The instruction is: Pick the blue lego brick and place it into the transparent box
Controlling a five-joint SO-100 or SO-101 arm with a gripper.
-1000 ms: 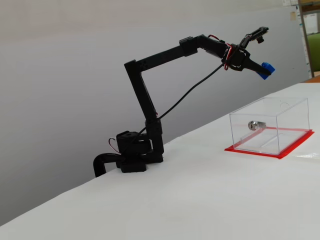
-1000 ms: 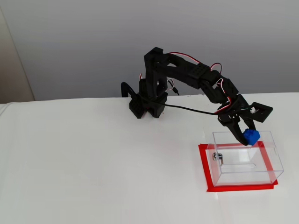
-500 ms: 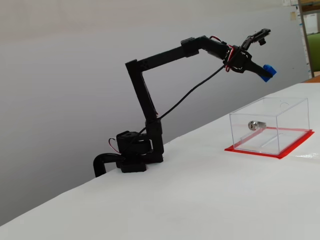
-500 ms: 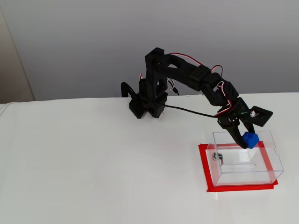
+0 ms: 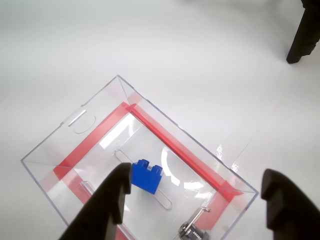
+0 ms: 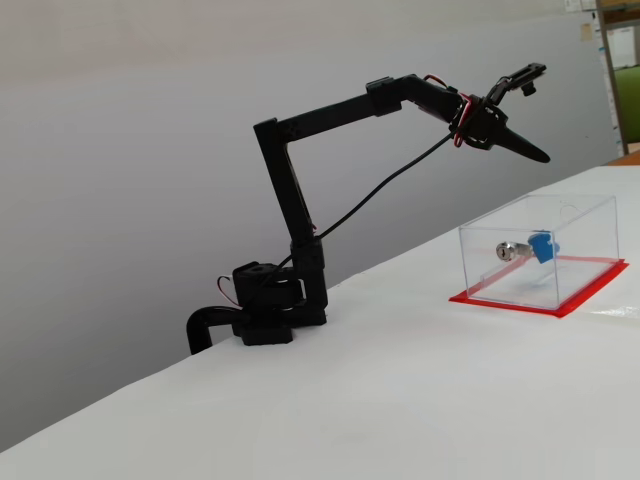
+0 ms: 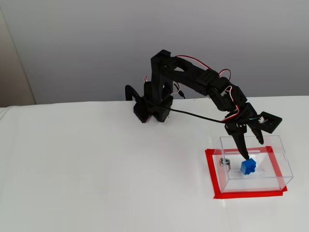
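Now the gripper (image 5: 192,192) hangs above the clear box (image 5: 90,120) with its two fingers spread wide and nothing between them; the wrist view looks straight down through that gap into the box. The blue brick (image 5: 146,175) is inside, free of the fingers, and in a fixed view it shows tilted (image 6: 541,246), either just landed or mid-fall; I cannot tell which. In another fixed view it sits toward the middle of the box (image 7: 247,166), just below the tip of the lower finger. A small silver cylinder (image 6: 512,250) lies inside too, near one end wall and close beside the brick. The arm is stretched out and held high, presumably so the brick could drop clear of the walls into the open top. The box stands on a flat red base (image 6: 580,297) on the white table (image 7: 96,169), well apart from the arm's own base. Against half a second ago: the brick was then pinched at the fingertips above the box, and the fingers have since parted and let it go. The arm itself has hardly shifted. By my reckoning the placing is done and only the retreat remains.
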